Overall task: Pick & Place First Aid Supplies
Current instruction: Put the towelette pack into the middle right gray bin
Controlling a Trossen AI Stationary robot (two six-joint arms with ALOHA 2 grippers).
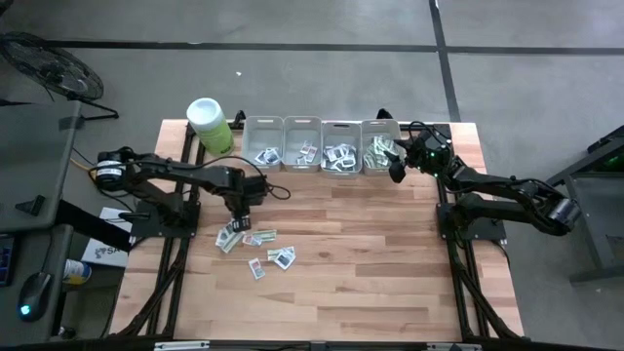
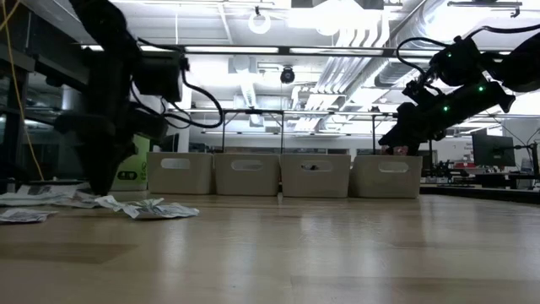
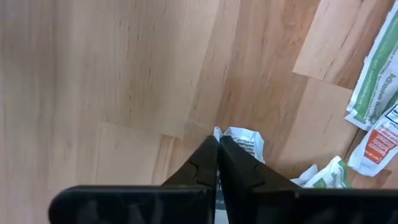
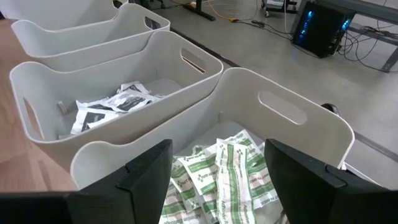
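Note:
Several loose packets (image 1: 252,241) lie flat on the wooden table, some white and squarish, some green-and-white strips (image 3: 373,81). My left gripper (image 1: 238,214) points down at the far edge of this pile, shut on a crumpled white packet (image 3: 241,140); in the low view it (image 2: 101,184) reaches down to the tabletop. My right gripper (image 1: 397,166) hovers open over the rightmost grey bin (image 4: 292,118), which holds green-and-white strips (image 4: 227,168). Its fingers (image 4: 146,171) touch nothing. My left gripper pinches the near edge of the crumpled white packet (image 3: 219,134) at the fingertips, coming from above and pointing down. The rest of the packet spreads past the fingertips, on or just above the wood. My own fingers hide how many layers are held.
Four grey bins (image 1: 302,144) stand in a row along the table's far edge, each with packets inside. A lime-green canister with a white lid (image 1: 209,124) stands left of them. Bare wood (image 1: 370,253) stretches right of and nearer than the pile.

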